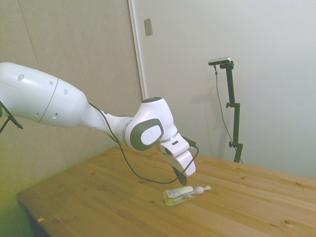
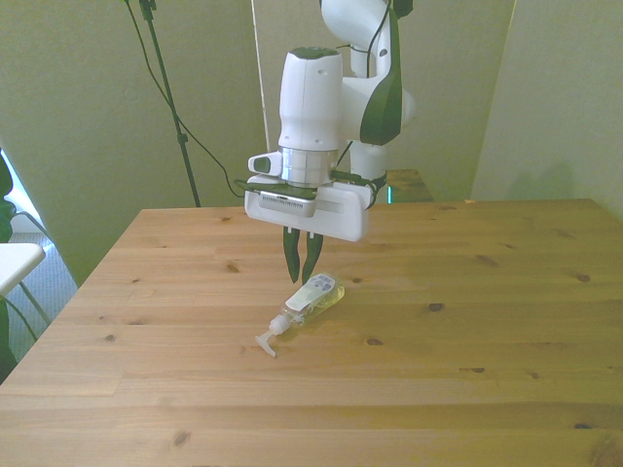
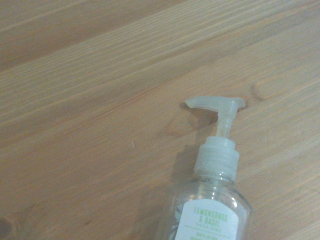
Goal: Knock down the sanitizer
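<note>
Sanitizer (image 2: 310, 303): one bottle, lying on its side at mid-frame on the wooden table (image 2: 487, 331), pump toward the front view's lower left. One gripper (image 2: 302, 276) hangs just above it, fingers together, empty; the wrist points downward.

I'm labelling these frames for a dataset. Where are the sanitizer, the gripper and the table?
sanitizer (image 2: 313, 295): front view, on the white label of the bottle lying on its side.
gripper (image 2: 301, 276): front view, midway between the dark fingertips.
table (image 2: 487, 321): front view, on bare wooden planks.
</note>
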Robot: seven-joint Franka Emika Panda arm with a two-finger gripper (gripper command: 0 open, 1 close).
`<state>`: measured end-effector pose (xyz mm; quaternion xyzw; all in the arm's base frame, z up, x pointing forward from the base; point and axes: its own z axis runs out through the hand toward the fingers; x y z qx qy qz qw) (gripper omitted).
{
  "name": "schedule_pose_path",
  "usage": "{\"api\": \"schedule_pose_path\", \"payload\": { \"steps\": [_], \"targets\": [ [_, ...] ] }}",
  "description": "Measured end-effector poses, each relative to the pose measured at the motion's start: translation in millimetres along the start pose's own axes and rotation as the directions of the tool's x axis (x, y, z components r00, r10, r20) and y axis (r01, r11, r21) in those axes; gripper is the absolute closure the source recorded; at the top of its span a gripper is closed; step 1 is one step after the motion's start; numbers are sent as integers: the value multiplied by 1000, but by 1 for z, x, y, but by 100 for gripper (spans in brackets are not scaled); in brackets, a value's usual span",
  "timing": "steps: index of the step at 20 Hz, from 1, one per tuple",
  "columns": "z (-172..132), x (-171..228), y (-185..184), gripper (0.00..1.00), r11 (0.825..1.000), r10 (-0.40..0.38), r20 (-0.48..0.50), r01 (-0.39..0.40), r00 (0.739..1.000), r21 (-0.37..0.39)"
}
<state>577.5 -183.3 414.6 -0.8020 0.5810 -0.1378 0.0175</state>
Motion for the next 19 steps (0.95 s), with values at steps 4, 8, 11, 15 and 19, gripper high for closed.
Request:
{"api": "schedule_pose_path", "payload": {
  "steps": [4, 8, 11, 15, 19],
  "targets": [
    [-10, -12, 3, 0, 1000, -14, 7, 14, 1000, 7],
    [-21, -27, 12, 0, 999, -31, 16, 31, 999, 14],
    [-34, -48, 19, 0, 998, -61, 23, 60, 998, 23],
    [-49, -71, 30, 0, 995, -92, 30, 92, 995, 26],
    [-57, -94, 42, 0, 992, -121, 33, 120, 992, 25]
  ]
}}
